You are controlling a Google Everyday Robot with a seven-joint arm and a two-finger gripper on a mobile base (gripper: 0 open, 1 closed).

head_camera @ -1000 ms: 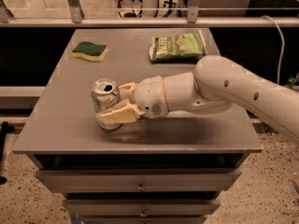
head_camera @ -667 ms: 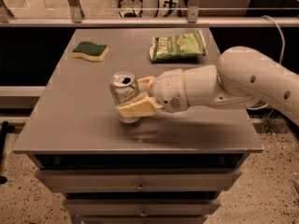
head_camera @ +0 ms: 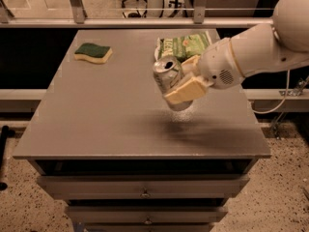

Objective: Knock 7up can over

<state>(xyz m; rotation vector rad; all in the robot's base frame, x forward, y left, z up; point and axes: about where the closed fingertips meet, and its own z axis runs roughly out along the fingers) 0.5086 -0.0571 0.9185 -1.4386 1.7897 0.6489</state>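
The 7up can (head_camera: 167,74), silver with a pull-tab top, is tilted to the left and held off the grey table (head_camera: 96,110), right of its centre. Its shadow lies on the tabletop below it. My gripper (head_camera: 182,80) reaches in from the right on a white arm and is shut on the can. One tan finger (head_camera: 186,89) crosses the can's front and the other finger (head_camera: 191,62) is behind it. The can's middle is partly hidden by the front finger.
A green and yellow sponge (head_camera: 93,52) lies at the table's back left. A green crinkly snack bag (head_camera: 186,44) lies at the back right, just behind the gripper. Drawers (head_camera: 145,192) are under the tabletop. A metal rail (head_camera: 145,21) runs behind the table.
The gripper has carried the can from the table's left-centre to the right and upward. The can now hangs above the tabletop, more tilted.
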